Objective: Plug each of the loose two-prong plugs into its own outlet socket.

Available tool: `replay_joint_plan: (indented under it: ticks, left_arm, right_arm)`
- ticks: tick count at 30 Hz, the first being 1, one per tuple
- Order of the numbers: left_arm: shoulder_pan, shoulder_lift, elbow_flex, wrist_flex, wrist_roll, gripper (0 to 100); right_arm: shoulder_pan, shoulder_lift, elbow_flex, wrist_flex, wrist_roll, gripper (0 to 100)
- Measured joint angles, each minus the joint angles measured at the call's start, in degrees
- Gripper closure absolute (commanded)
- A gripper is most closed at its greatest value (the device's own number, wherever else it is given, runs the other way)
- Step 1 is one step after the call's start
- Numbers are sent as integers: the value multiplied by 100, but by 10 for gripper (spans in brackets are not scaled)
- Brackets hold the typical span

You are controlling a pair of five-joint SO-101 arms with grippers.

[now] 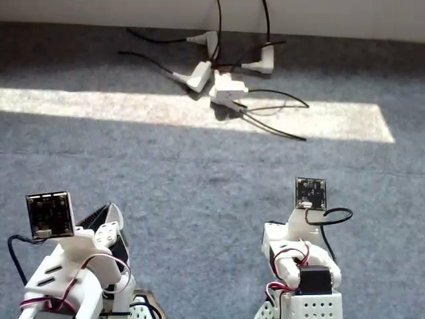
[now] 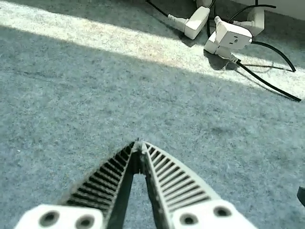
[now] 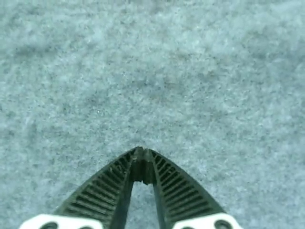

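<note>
Although the task's things all lie in one cluster at the far edge of the grey carpet (image 1: 199, 173), neither pincer is anywhere near them. The left gripper (image 2: 139, 149) has its ribbed jaws closed tip to tip with nothing between them, well above bare carpet at the near left. The right gripper (image 3: 143, 153) is likewise closed and empty, pointed down at bare carpet at the near right. The socket block (image 1: 229, 90) sits at the far edge of the sunlit band (image 1: 99, 106), with black cables (image 1: 279, 129) trailing from it. The nearest plug (image 1: 198, 74) lies just beside the block, a second plug (image 1: 202, 40) farther back, and a third plug (image 1: 260, 64) behind the block on its other side. Prongs are too small to make out, so I cannot tell whether any plug is seated. The cluster lies well ahead of both arms and between their lines. It is judged somewhat nearer the right arm, though the left wrist view faces it. The nearest plug's long axis runs diagonally, cable end away from the block. A grasp would call for opened jaws set across that axis.
</note>
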Motion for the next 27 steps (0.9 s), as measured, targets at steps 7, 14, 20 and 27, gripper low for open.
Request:
replay_joint_plan:
  ticks: [7, 14, 20, 27]
  left_arm:
    - [0, 0, 949, -44, 105, 993]
    - [-105, 0, 1143, -299, 141, 993]
    - [-114, 0, 1178, -316, 141, 993]
    - [-114, 9, 1960, -440, 141, 993]
  right_arm:
    - [0, 0, 0, 0, 0, 991]
    - [0, 0, 0, 0, 0, 991]
    - [0, 0, 0, 0, 0, 991]
    - [0, 0, 0, 0, 0, 991]
